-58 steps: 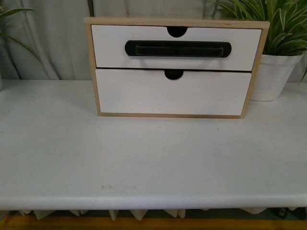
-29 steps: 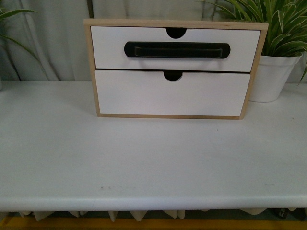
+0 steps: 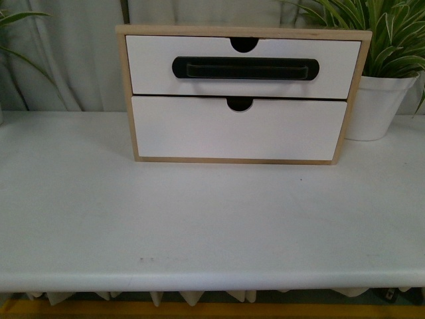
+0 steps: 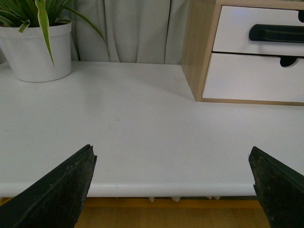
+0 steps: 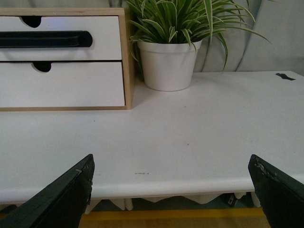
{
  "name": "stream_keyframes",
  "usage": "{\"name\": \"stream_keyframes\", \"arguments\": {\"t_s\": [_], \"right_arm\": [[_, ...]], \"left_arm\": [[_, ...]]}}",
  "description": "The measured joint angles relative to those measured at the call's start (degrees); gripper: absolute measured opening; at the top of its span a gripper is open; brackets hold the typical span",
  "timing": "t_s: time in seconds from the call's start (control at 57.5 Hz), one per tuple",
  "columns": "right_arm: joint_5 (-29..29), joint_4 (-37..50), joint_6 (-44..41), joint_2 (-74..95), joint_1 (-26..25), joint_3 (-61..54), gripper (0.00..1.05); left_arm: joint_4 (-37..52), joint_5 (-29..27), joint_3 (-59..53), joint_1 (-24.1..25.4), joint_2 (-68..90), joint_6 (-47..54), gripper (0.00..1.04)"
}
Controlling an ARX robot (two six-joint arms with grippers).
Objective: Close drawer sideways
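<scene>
Upper centre of the front view: light wood cabinet point(image 3: 242, 32) standing on the white surface point(image 3: 199, 219), toward its back edge. In the cabinet's top compartment, the drawer point(image 3: 243, 66), white-fronted, with a long black oval handle point(image 3: 245, 68) across its middle and a semicircular notch in its top edge. Front of the drawer about level with the cabinet frame; a thin dark gap along its lower edge. Directly beneath, touching that gap, a taller plain lower drawer point(image 3: 239, 129) with only a notch. At the upper right of the front view, just beside the cabinet's side wall, a white pot point(image 3: 378, 106) with a striped green plant point(image 3: 385, 33). At the far upper left, a few leaves of a second plant point(image 3: 13, 26) against a pale curtain point(image 3: 80, 60). Neither arm visible in the front view.

In the left wrist view, left pincer point(image 4: 173, 190) spread wide, released, its two dark fingers point(image 4: 57, 194) at the lower corners of the frame, nothing between them; well apart from the cabinet at the upper right. In the right wrist view, right pincer point(image 5: 171, 190) likewise spread and released, dark fingers point(image 5: 57, 197) at the lower corners, nothing between them; cabinet at the upper left, potted plant at upper centre. A small dark mark point(image 5: 285, 76) on the surface at the right edge.
</scene>
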Motion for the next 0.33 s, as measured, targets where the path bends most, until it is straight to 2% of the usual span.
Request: {"name": "stream_keyframes", "arguments": {"t_s": [0.33], "right_arm": [[0.0,0.0,0.0,0.0,0.0,0.0,0.95]], "left_arm": [[0.0,0.0,0.0,0.0,0.0,0.0,0.98]]}}
